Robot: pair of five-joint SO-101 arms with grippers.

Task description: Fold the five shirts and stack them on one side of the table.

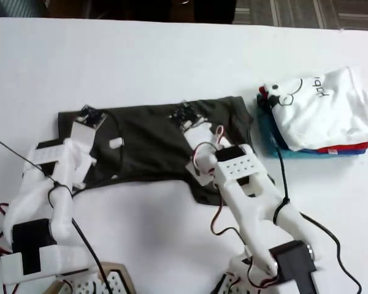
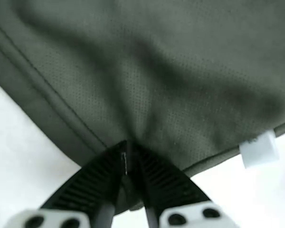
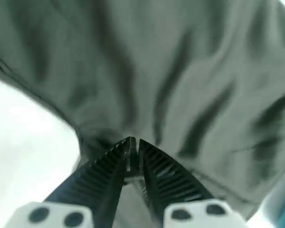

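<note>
A dark olive shirt [image 1: 153,144] lies spread across the middle of the white table [image 1: 172,67], partly folded. My left gripper [image 2: 126,159] is shut on the shirt [image 2: 152,71], pinching its hem near the shirt's left end [image 1: 89,119]. My right gripper [image 3: 132,151] is shut on a bunched fold of the same shirt [image 3: 171,71], over the shirt's right part [image 1: 190,121]. A stack of folded shirts [image 1: 319,113] sits at the right side of the table, a white one on top, with red and blue ones below.
A white tag [image 2: 259,149] hangs from the shirt's edge. Cables [image 1: 282,177] trail from both arms across the near table. A wooden-edged object [image 1: 107,278] sits at the front edge. Dark floor lies beyond the far edge.
</note>
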